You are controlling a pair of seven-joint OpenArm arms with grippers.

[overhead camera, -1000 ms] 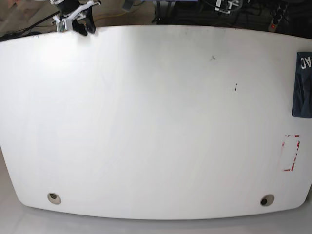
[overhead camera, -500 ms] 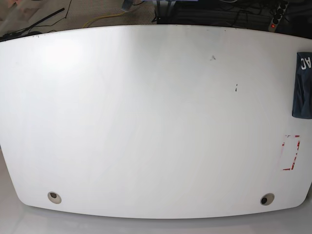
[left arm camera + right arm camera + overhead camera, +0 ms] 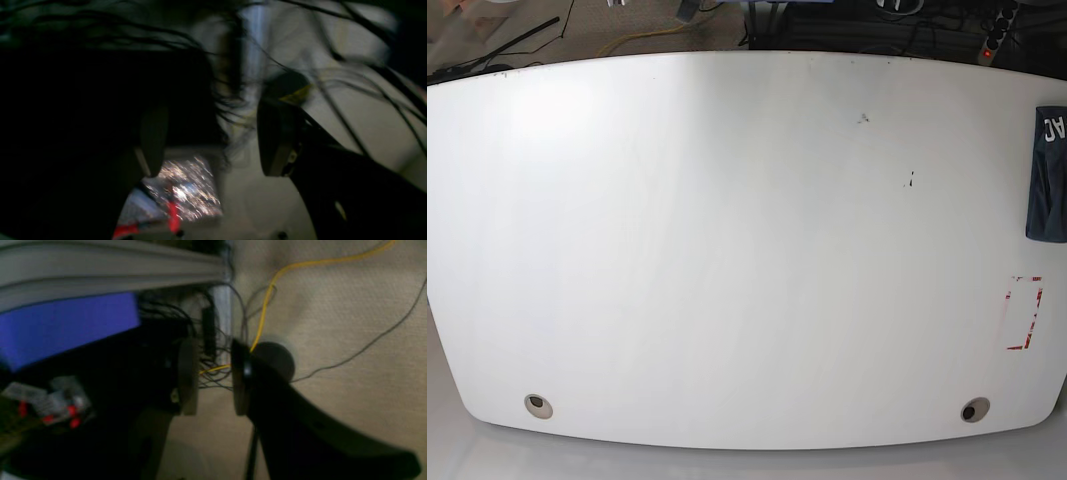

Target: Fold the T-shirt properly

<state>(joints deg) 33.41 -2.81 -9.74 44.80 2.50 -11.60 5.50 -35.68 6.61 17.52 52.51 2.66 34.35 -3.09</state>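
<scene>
Base view: the T-shirt (image 3: 1047, 175) is seen as a narrow dark bundle at the table (image 3: 727, 250) edge, partly cut off by the frame, with white lettering at its top. Neither arm is shown over the table. In the left wrist view, the left gripper (image 3: 210, 140) is seen with its jaws wide apart and nothing between them; dark cables and a bright patch with red parts lie beyond it. In the right wrist view, the right gripper (image 3: 213, 376) is seen with a narrow gap between its jaws, empty, above carpet and a yellow cable (image 3: 267, 303). No cloth is near either tool. The folding is judged done, with the shirt set aside; how neat it is cannot be told.
</scene>
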